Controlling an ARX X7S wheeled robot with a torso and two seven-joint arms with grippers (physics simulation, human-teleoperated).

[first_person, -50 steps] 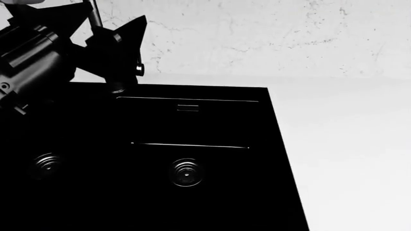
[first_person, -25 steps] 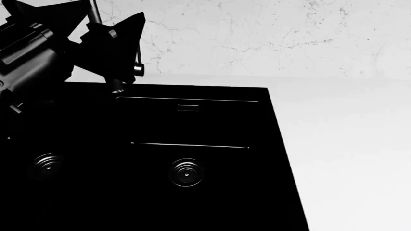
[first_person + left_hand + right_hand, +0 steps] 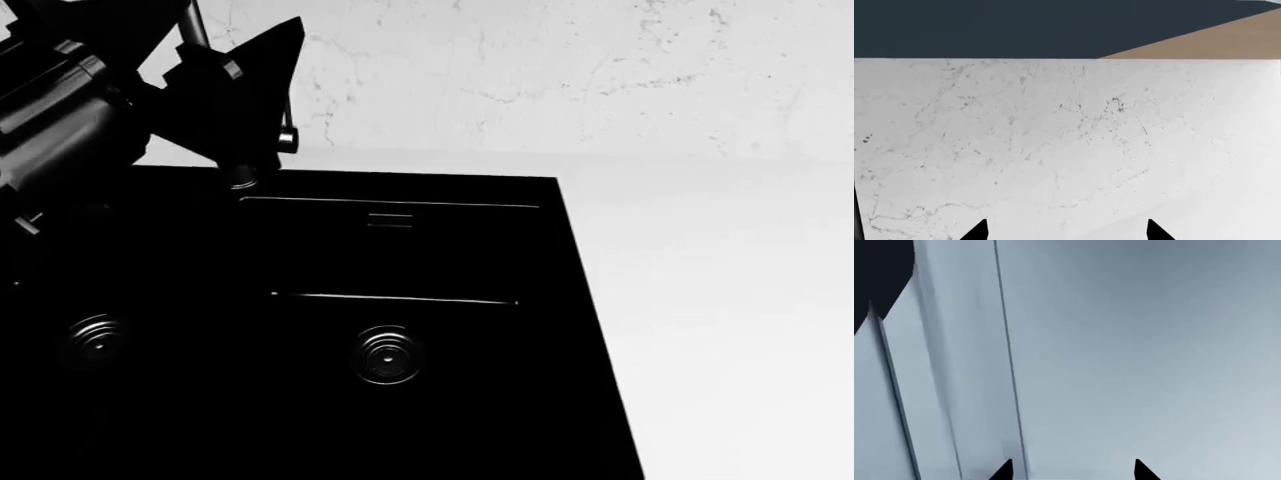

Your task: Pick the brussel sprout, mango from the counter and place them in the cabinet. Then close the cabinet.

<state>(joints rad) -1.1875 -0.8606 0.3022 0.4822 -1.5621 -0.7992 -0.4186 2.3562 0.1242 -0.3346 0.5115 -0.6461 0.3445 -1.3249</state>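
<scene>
Neither the brussel sprout nor the mango shows in any view. The white counter (image 3: pixel 721 300) runs along the right of the black double-basin sink (image 3: pixel 400 250). My left gripper (image 3: pixel 160 20) hangs open above the sink's far left corner, by the faucet (image 3: pixel 243 160). In its wrist view the left gripper (image 3: pixel 1066 232) faces the marbled wall (image 3: pixel 1054 150) with nothing between its fingertips (image 3: pixel 977 231). My right gripper (image 3: pixel 1072 471) is open and empty, facing flat grey-blue panels (image 3: pixel 1134 350); I cannot tell whether these are the cabinet. It is outside the head view.
The marbled wall (image 3: pixel 561 80) stands behind the counter. Above the wall, the left wrist view shows a dark navy band (image 3: pixel 1021 25) and a tan surface (image 3: pixel 1214 42). Two drains (image 3: pixel 387 355) sit in the sink basins. A vertical seam (image 3: pixel 1007 365) splits the grey-blue panels.
My left gripper has risen slightly at the top left of the head view, still open. The sink and counter have hardly shifted.
</scene>
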